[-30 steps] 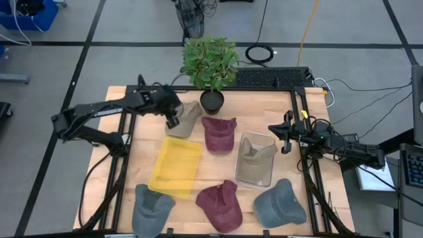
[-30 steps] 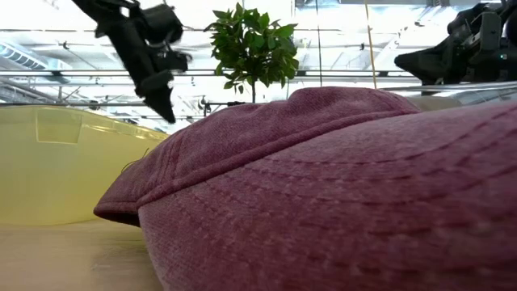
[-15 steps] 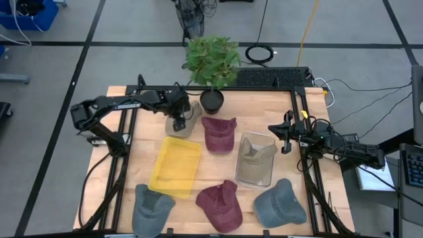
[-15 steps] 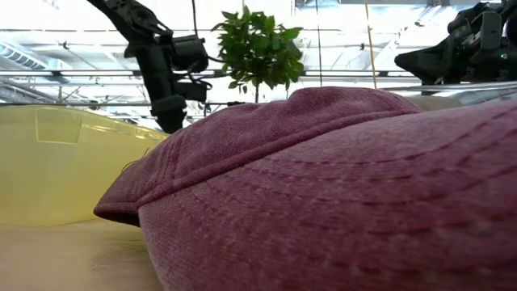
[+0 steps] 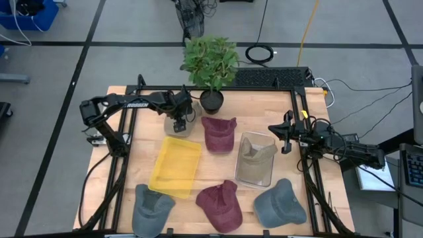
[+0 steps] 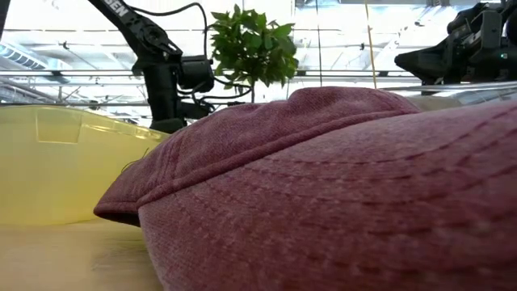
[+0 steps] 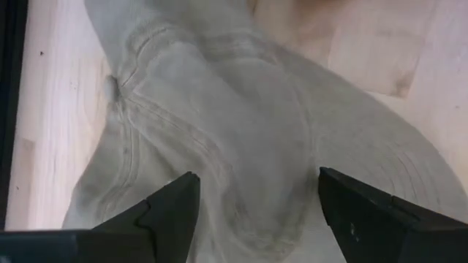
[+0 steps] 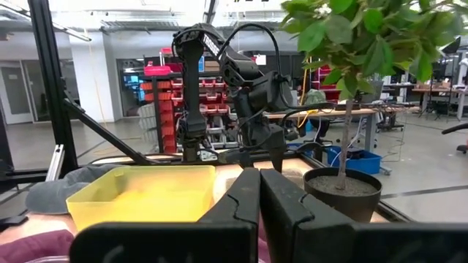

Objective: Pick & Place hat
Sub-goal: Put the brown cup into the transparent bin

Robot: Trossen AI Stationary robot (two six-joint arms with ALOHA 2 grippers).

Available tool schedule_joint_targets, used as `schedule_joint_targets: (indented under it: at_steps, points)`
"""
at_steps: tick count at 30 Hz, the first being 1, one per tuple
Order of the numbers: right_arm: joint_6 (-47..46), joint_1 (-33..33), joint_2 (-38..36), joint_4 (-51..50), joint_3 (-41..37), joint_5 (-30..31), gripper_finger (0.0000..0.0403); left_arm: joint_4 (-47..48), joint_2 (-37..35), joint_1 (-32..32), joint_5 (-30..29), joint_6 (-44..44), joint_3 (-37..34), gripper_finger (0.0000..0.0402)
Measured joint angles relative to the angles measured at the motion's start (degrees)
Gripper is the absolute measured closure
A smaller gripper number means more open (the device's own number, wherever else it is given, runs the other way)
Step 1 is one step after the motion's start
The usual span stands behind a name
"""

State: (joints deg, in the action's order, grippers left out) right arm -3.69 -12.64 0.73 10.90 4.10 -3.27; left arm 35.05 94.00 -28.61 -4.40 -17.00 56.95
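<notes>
A beige hat lies flat on the table at the far left, beside the plant pot. My left gripper hangs over it, pointing steeply down and open. In the left wrist view its fingers stand on either side of the raised fold of the hat's crown. My right gripper waits shut at the right side, above the table, with nothing in it. My left gripper's open fingers straddle the fold of the beige hat's crown from above. I cannot tell whether the fingertips touch the cloth. The hat lies on the table.
A yellow bin lies near the left gripper, toward the table's near edge. A clear bin holds another beige hat. Two maroon hats and two grey hats lie around. The plant stands at the far edge.
My left gripper has come down over the beige hat and shifted a little toward the table's right edge, tipping more steeply downward. The hat has kept its place.
</notes>
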Motion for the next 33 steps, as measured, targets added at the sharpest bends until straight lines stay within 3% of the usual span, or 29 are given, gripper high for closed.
schedule_joint_targets:
  at_steps: [4,10,11,22,33]
  points:
    - [-0.1,0.0,0.0,0.0,0.0,0.0,0.0403,0.3,-0.4,0.2,-0.3,-0.9,0.0,0.0189]
    - [-0.1,0.0,0.0,0.0,0.0,0.0,0.0403,1.1,-2.5,0.2,-1.8,-2.3,-0.1,0.037]
    - [-0.1,0.0,0.0,0.0,0.0,0.0,0.0403,1.4,-3.1,0.2,-1.8,-2.1,-0.1,0.0384]
    - [-0.1,0.0,0.0,0.0,0.0,0.0,0.0403,1.9,-17.8,1.7,-1.6,-0.2,-0.1,0.0396]
    - [-0.2,0.0,0.0,0.0,0.0,0.0,0.0403,4.5,-35.2,4.6,0.8,7.7,-0.1,0.0396]
